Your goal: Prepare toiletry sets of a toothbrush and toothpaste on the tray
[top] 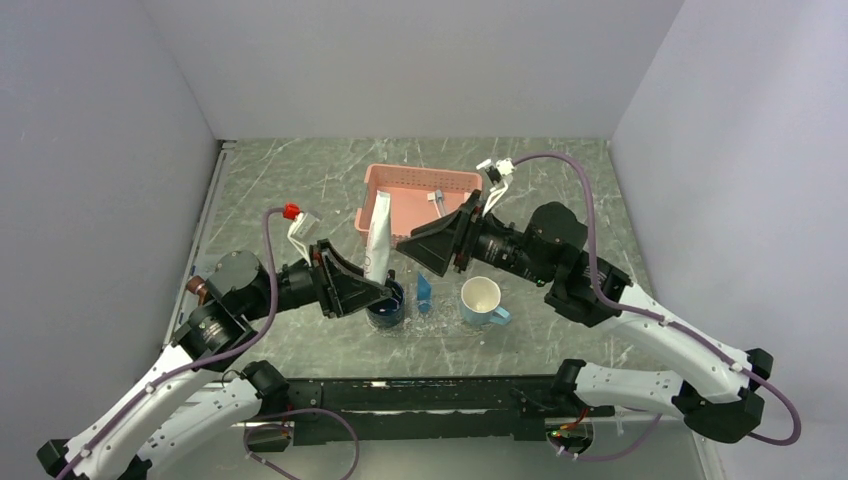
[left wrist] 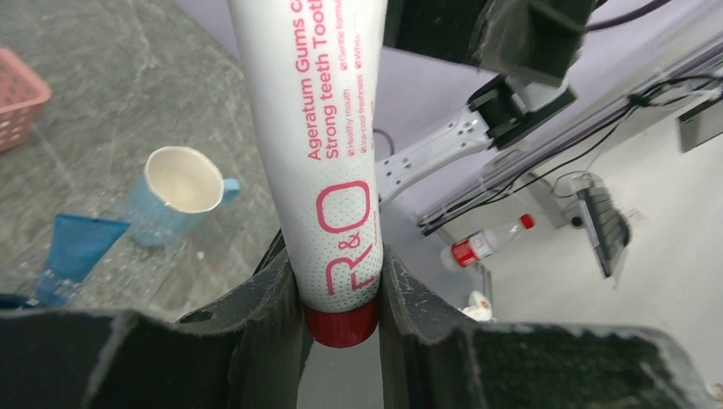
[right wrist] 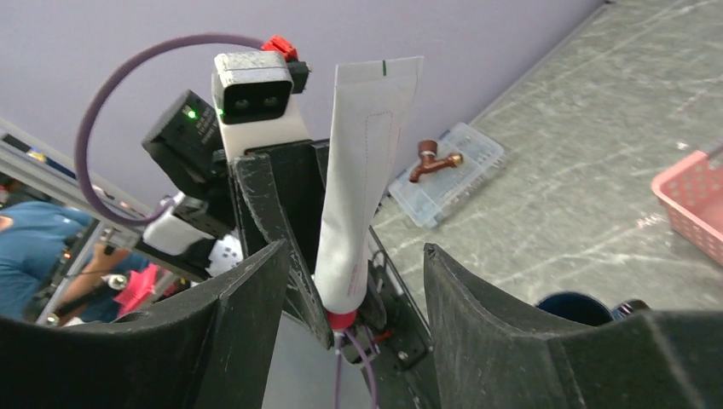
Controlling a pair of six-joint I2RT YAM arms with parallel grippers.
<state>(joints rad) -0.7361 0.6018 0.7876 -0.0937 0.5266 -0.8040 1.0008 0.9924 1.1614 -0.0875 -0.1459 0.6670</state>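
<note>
Mid-task view, tube held aloft. My left gripper (left wrist: 339,266) is clamped on the red-capped end of a white toothpaste tube (left wrist: 320,128), which stands nearly upright in the air above the middle of the tabletop. My right gripper (right wrist: 351,251) faces it with its jaws wide, their tips short of the tube and touching neither face; it holds nothing.

Toward the far edge sits the pink basket (top: 400,178). A pale slim item inside it is probably a toothbrush (top: 437,198), though it is too small to be sure.

Nearer the near edge, a blue toothpaste tube (top: 424,292) lies between a dark blue mug (top: 387,308) and a light blue mug (top: 483,300). It appears to rest on the clear tray (top: 437,322), whose outline is faint.

Progress, as I judge it, is early. At most one tube is on the tray, and I see no toothbrush beside it, so no set is complete. The white tube has yet to be laid down, and brushes have yet to be brought from the basket.
</note>
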